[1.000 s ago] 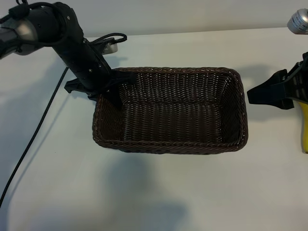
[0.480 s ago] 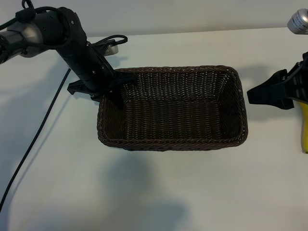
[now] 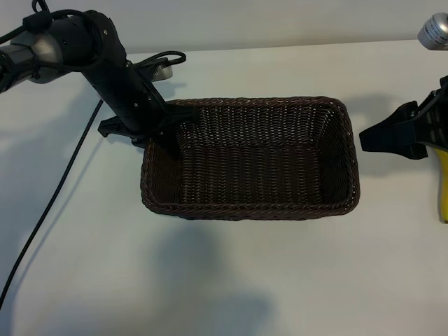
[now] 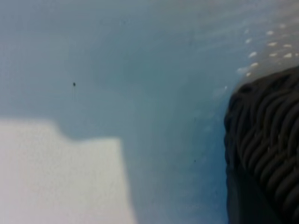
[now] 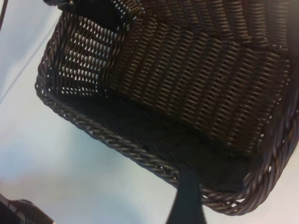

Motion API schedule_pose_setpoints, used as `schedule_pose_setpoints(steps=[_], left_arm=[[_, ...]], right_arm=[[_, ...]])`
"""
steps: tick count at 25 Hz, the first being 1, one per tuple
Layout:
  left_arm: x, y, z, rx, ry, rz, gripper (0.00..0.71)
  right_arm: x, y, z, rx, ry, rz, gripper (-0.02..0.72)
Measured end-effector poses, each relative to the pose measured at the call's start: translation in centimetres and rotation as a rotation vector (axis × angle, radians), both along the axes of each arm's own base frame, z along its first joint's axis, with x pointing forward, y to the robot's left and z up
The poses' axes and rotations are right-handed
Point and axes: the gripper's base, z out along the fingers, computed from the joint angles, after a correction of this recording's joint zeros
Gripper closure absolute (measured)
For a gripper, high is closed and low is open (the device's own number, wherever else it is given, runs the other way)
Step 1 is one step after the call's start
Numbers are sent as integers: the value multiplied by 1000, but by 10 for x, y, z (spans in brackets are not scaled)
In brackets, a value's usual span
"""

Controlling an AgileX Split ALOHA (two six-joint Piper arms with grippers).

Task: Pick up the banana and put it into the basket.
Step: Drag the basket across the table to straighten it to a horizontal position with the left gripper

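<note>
Gripping basket [image 3: 252, 157] corner, left gripper [image 3: 159, 126] jaws clenched; right gripper [image 3: 381, 140] jaws released.

2 black arms [image 3: 115, 70], silver-grey joints, loose black cable [image 3: 49, 203].

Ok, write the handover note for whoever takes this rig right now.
Left gripper: at the far left corner of the basket, one finger inside the wall, one outside; whether it grips the rim is unclear.
Right gripper: open, empty, beside the basket's right end.
Banana: on the table at the exterior view's right edge, partly under the right arm.
Done: nothing in the basket.
Left: pick up the banana, probably with the right gripper, and place it in the basket.
</note>
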Motion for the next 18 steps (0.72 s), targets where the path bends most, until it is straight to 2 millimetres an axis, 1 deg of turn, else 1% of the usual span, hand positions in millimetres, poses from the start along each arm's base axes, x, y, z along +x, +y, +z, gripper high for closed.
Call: schedule_pose_setpoints(steps=[1, 4, 6, 8, 11, 16, 18], left_arm=[[-1, 0, 0, -2, 7, 0, 480], [-1, 0, 1, -3, 15, -6, 341], [1, -1, 5, 9, 9, -16, 262], [4, 1, 9, 32, 6, -22, 209], [4, 4, 19, 65, 0, -30, 179], [-2, 6, 53, 65, -15, -40, 171], [-5, 7, 61, 65, -14, -46, 171]], right_arm=[[0, 0, 0, 0, 0, 0, 119], [0, 0, 0, 0, 0, 0, 119], [0, 0, 0, 0, -1, 0, 119], [0, 0, 0, 0, -1, 0, 119], [0, 0, 0, 0, 0, 1, 119], [0, 0, 0, 0, 0, 1, 119], [0, 0, 0, 0, 0, 1, 119]])
